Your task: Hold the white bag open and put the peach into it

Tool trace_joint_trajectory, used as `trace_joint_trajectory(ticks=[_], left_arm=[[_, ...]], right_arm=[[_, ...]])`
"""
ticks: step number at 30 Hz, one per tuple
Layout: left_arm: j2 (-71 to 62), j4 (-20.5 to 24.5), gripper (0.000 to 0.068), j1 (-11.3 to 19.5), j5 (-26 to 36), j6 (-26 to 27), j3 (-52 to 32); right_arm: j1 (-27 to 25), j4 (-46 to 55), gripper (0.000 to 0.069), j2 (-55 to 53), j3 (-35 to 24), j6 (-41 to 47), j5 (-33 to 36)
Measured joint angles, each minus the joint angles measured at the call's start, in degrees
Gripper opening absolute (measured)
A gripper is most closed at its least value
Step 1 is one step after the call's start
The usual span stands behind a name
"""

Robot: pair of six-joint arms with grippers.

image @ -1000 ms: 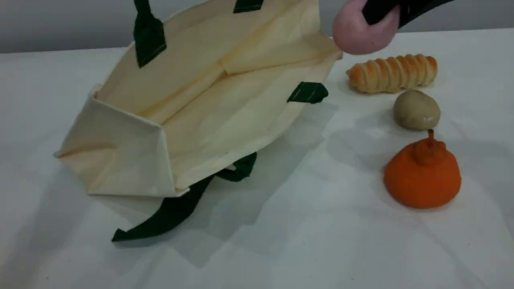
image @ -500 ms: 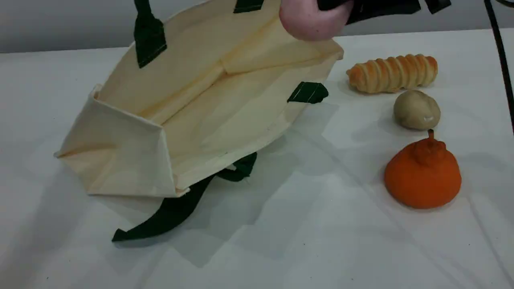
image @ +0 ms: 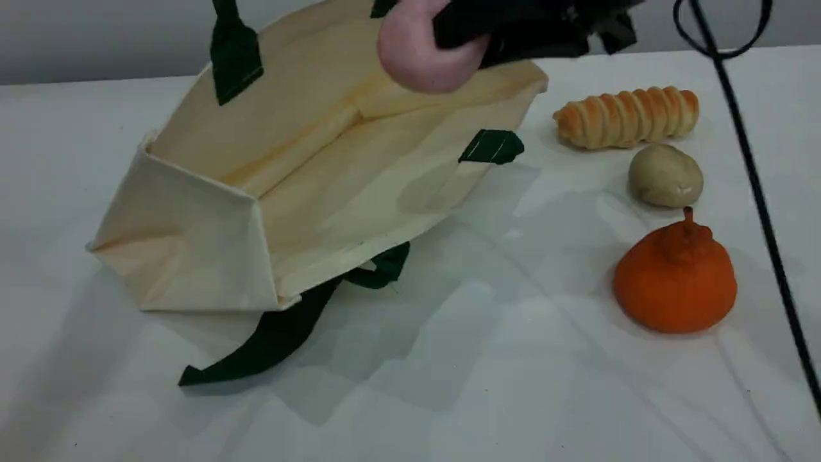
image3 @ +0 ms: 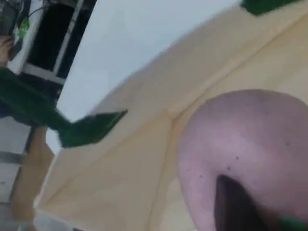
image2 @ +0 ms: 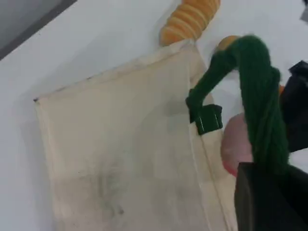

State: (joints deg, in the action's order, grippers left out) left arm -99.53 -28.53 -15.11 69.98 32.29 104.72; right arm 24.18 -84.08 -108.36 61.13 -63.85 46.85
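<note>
The white bag (image: 333, 186) lies on its side with its mouth held wide toward the camera. Its upper green handle (image: 235, 51) runs up out of the scene view. In the left wrist view that handle (image2: 257, 96) runs down into my left gripper (image2: 269, 192), which is shut on it. The pale-pink peach (image: 420, 51) hangs above the bag's back wall, just over the opening. My right gripper (image: 458, 35) is shut on it from the right. In the right wrist view the peach (image3: 245, 149) fills the lower right, with the bag's inside (image3: 144, 144) behind it.
Right of the bag lie a ridged bread roll (image: 625, 117), a beige potato (image: 665, 174) and an orange knobbed fruit (image: 675, 279). A black cable (image: 750, 179) hangs down the right side. The bag's lower green handle (image: 282, 333) trails on the white cloth in front.
My right gripper has carried the peach leftward, from beside the bag's right rim to above its opening. The bag and the left grip have stayed put.
</note>
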Motion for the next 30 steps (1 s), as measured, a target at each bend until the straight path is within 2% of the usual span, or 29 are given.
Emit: trace_joint_trajectory(ticks=[4,11,19,25,30], left_arm=[[0.9,0.0,0.0101,0.0,0.0,0.0,0.0],[1.5,-0.3,0.0101,0.0,0.1,-1.2,0.0],[1.5,0.0,0.0101,0.0,0.1,-1.3,0.0],[1.5,0.0,0.0101,0.0,0.0,-1.3,0.0],[1.4,0.0,0.0101,0.0,0.0,-1.4,0.0]], right_arm=[[-0.1,-1.8,0.0226,-3.0,0.0,-0.8,0.1],[3.3,-8.0,0.0223,-4.0,0.1,-5.6,-0.8],[4.5,-8.3,0.0224,-4.5,0.1,-7.4,-4.0],[6.3,-10.1,0.0266,-4.9,0.1,-9.1,-8.4],[6.7,-11.9,0.0313,-5.4,0.1,-10.1,-9.3]])
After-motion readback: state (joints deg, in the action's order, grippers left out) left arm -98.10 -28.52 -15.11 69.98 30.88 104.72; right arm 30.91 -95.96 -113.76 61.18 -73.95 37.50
